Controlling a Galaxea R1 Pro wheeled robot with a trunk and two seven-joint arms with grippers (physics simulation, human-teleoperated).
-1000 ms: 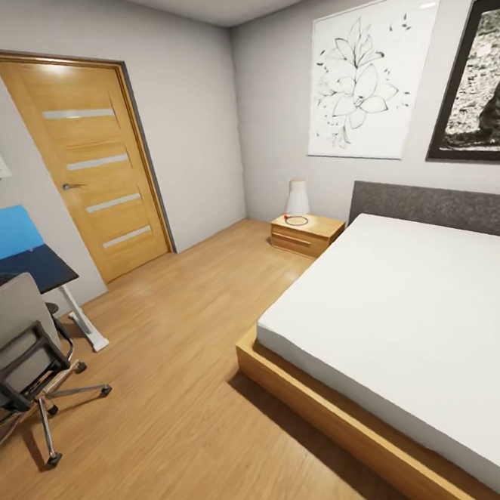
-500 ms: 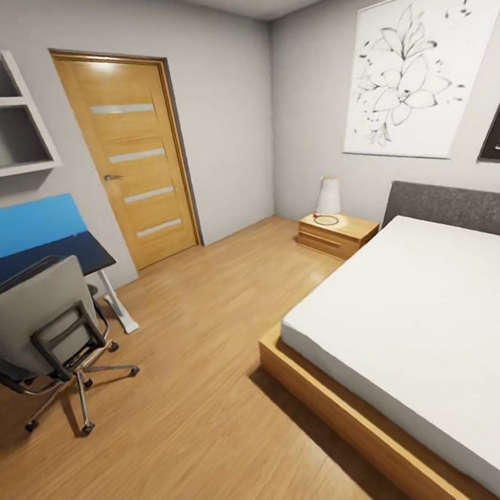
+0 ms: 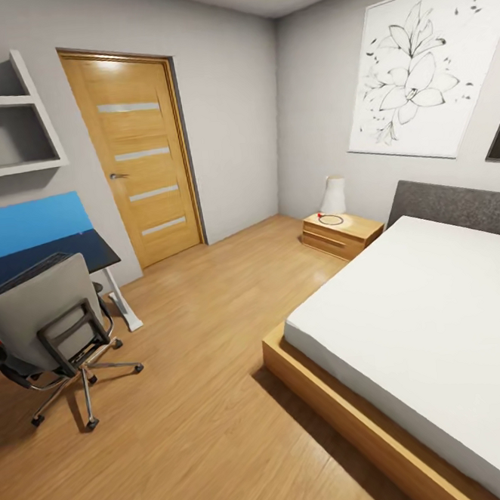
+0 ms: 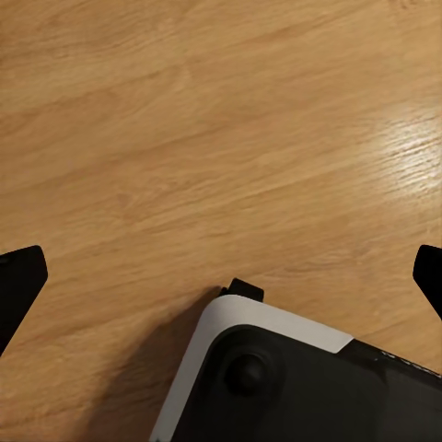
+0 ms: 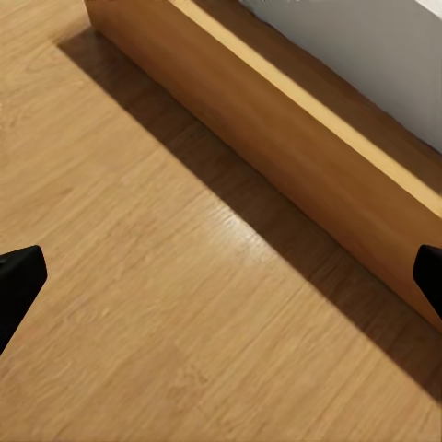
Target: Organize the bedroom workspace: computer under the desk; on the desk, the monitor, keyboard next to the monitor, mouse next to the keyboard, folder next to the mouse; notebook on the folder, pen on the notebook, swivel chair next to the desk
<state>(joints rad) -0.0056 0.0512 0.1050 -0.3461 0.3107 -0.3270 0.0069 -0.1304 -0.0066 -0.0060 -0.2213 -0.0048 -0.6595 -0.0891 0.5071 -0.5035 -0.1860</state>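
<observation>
The swivel chair (image 3: 44, 317) stands at the left of the head view with its grey back toward me, hiding its seat. Behind it is the desk (image 3: 94, 247), a black top with a bright blue back panel (image 3: 28, 224) and white legs. A dark slim keyboard (image 3: 26, 273) lies on the desk just past the chair back. The folder, monitor, mouse, notebook, pen and computer are hidden or out of view. My left gripper (image 4: 221, 276) is open over bare wood floor, above the robot's base (image 4: 276, 378). My right gripper (image 5: 221, 276) is open over the floor beside the bed frame (image 5: 304, 138).
A large bed (image 3: 423, 318) on a wooden frame takes up the right side. A wooden door (image 3: 139, 153) is on the far wall, a nightstand (image 3: 341, 233) with a lamp (image 3: 333, 195) sits in the corner, and a wall shelf (image 3: 12, 134) hangs above the desk. Wood floor (image 3: 205, 345) lies between chair and bed.
The whole head view has swung left, so the chair, desk and wall shelf sit further into the picture and the bed further right. Nothing in the room itself has moved.
</observation>
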